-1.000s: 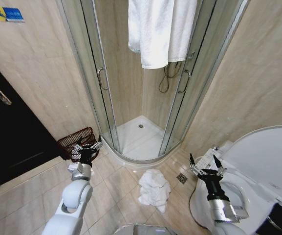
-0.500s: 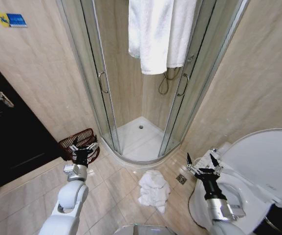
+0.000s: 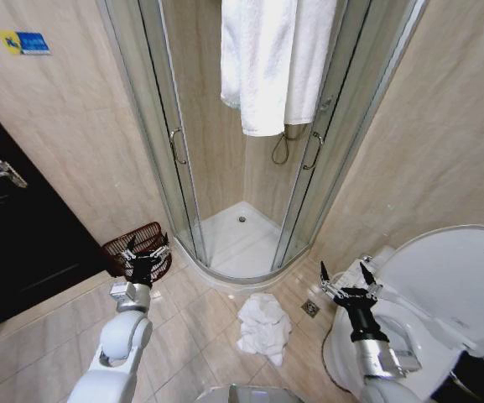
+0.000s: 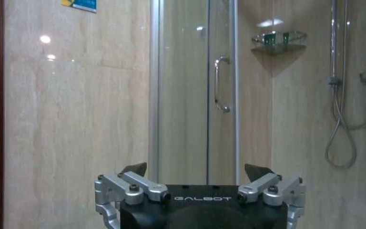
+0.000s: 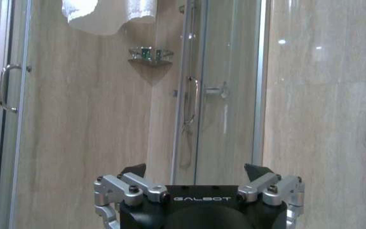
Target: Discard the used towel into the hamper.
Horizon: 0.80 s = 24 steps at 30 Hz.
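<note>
The used towel (image 3: 264, 327) is a crumpled white heap on the tiled floor, in front of the shower's curved sill. The hamper (image 3: 132, 245), a dark reddish-brown barred basket, stands against the wall left of the shower. My left gripper (image 3: 145, 252) is raised just in front of the hamper, open and holding nothing. My right gripper (image 3: 346, 281) hangs open and holding nothing to the right of the towel, above the toilet's rim. In the wrist views the left gripper (image 4: 197, 169) and the right gripper (image 5: 196, 169) both face the shower doors with their jaws spread.
A glass shower cubicle (image 3: 233, 168) fills the corner, and a clean white towel (image 3: 275, 59) hangs over its top. A toilet (image 3: 443, 294) stands at the right with a floor drain (image 3: 310, 307) beside it. A dark door (image 3: 7, 235) is at the left.
The whole head picture has shifted a little, so the camera has moved. Both arms hold the same raised pose and the towel lies where it was.
</note>
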### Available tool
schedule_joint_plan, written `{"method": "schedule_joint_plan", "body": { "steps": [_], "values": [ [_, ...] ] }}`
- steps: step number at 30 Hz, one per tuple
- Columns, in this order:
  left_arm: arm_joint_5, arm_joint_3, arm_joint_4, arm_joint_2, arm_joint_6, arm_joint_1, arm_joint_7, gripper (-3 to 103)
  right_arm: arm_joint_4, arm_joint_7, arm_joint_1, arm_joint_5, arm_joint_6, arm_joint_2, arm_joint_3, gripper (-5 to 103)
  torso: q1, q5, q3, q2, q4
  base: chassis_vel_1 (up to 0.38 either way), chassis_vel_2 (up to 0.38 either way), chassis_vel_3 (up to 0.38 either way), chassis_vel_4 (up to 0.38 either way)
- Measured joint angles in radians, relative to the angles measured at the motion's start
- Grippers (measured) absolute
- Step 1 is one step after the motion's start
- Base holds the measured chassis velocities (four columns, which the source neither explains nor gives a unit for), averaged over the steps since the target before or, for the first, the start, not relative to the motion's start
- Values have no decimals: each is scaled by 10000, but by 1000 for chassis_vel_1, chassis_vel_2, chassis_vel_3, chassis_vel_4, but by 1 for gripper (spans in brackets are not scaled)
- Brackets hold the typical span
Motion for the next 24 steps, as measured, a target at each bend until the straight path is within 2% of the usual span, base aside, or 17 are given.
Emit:
{"method": "schedule_joint_plan", "body": {
  "steps": [16,22,24],
  "values": [
    [-2,-13,28,0,-42,-15,-31,100,49,6,-20,-23,-11,0,28,100,426,0,497,924,0,0,0,0,0],
    [-114,95,162,17,-541,-50,24,100,77,13,108,-6,-145,0,44,100,565,-1,664,1227,-1,0,0,0,0],
    [-117,93,141,9,-600,18,195,100,139,82,422,111,-468,0,86,100,590,0,697,1285,-1,0,0,0,0]
  ]
}}
